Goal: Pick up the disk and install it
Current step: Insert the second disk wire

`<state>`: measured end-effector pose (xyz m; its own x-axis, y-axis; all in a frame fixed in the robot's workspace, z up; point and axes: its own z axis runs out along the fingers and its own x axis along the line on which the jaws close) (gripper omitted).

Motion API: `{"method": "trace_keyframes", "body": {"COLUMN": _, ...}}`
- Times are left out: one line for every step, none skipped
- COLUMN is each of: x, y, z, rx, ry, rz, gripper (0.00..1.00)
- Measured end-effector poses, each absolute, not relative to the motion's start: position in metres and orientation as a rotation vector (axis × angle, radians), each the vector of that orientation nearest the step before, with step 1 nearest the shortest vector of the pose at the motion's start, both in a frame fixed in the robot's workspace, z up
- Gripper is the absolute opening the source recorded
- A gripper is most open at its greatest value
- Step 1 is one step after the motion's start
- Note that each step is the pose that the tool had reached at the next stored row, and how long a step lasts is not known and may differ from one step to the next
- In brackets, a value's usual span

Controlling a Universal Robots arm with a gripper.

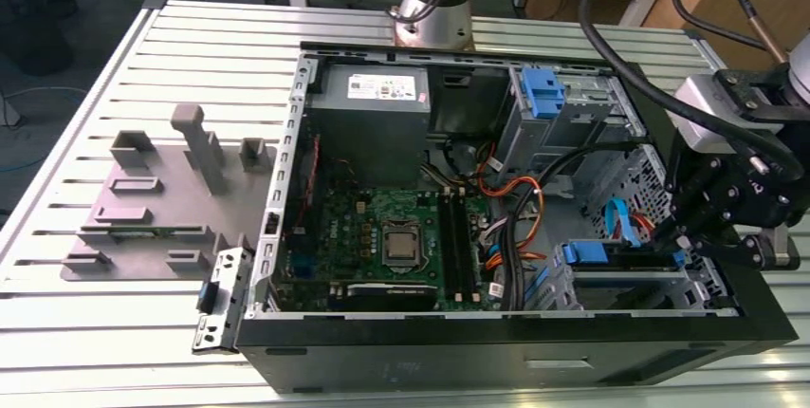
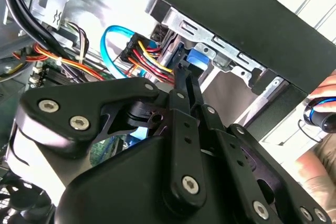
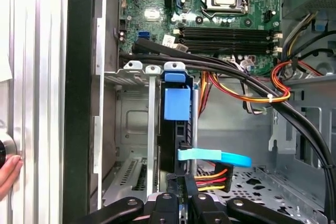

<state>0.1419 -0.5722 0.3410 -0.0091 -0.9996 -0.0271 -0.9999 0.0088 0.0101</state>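
Open computer case point(image 1: 506, 351) lies on its side on the slatted metal surface point(image 1: 76, 332).

The disk point(image 3: 175, 106) stands on edge in a slot of the drive cage point(image 3: 134, 66). Its blue handle points toward the motherboard point(image 3: 226, 30), and its dark body runs from the handle toward the pincer point(image 3: 180, 184).

In the exterior view the disk point(image 1: 591, 254) shows as a blue tab in the cage by the case's black front panel, toward the exterior view's right. The pincer point(image 1: 690, 247) hangs just beside that cage, over the case's edge.

The pincer is in line with the disk, at the end opposite the handle. Whether they touch cannot be told.

In the second wrist view the blue of the disk point(image 2: 195, 59) shows just past the pincer point(image 2: 185, 74).

Pincer clenched, released or grasping: cannot tell.

A light-blue flat cable point(image 3: 215, 156) crosses the disk's body between handle and pincer. Red, yellow and black wires point(image 3: 212, 179) lie just beside the pincer.

A person's hand point(image 3: 8, 169) is outside the case wall.
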Motion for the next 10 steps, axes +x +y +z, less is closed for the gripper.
{"method": "trace_keyframes", "body": {"x": 0.1414, "y": -0.5727, "z": 0.3405, "rx": -2.205, "ry": 2.221, "rz": 0.041, "gripper": 0.16}}
{"method": "trace_keyframes", "body": {"x": 0.1410, "y": -0.5731, "z": 0.3400, "rx": -2.207, "ry": 2.219, "rz": 0.041, "gripper": 0.16}}
{"method": "trace_keyframes", "body": {"x": 0.1408, "y": -0.5733, "z": 0.3393, "rx": -2.208, "ry": 2.217, "rz": 0.041, "gripper": 0.16}}
{"method": "trace_keyframes", "body": {"x": 0.1406, "y": -0.5734, "z": 0.3385, "rx": -2.210, "ry": 2.215, "rz": 0.041, "gripper": 0.16}}
{"method": "trace_keyframes", "body": {"x": 0.1405, "y": -0.5735, "z": 0.3379, "rx": -2.211, "ry": 2.214, "rz": 0.041, "gripper": 0.16}}
{"method": "trace_keyframes", "body": {"x": 0.1405, "y": -0.5735, "z": 0.3379, "rx": -2.212, "ry": 2.213, "rz": 0.040, "gripper": 0.16}}
{"method": "trace_keyframes", "body": {"x": 0.1405, "y": -0.5735, "z": 0.3379, "rx": -2.212, "ry": 2.213, "rz": 0.040, "gripper": 0.16}}
{"method": "trace_keyframes", "body": {"x": 0.1405, "y": -0.5735, "z": 0.3379, "rx": -2.212, "ry": 2.213, "rz": 0.040, "gripper": 0.16}}
{"method": "trace_keyframes", "body": {"x": 0.1405, "y": -0.5735, "z": 0.3378, "rx": -2.212, "ry": 2.213, "rz": 0.040, "gripper": 0.16}}
{"method": "trace_keyframes", "body": {"x": 0.1405, "y": -0.5735, "z": 0.3377, "rx": -2.212, "ry": 2.213, "rz": 0.040, "gripper": 0.16}}
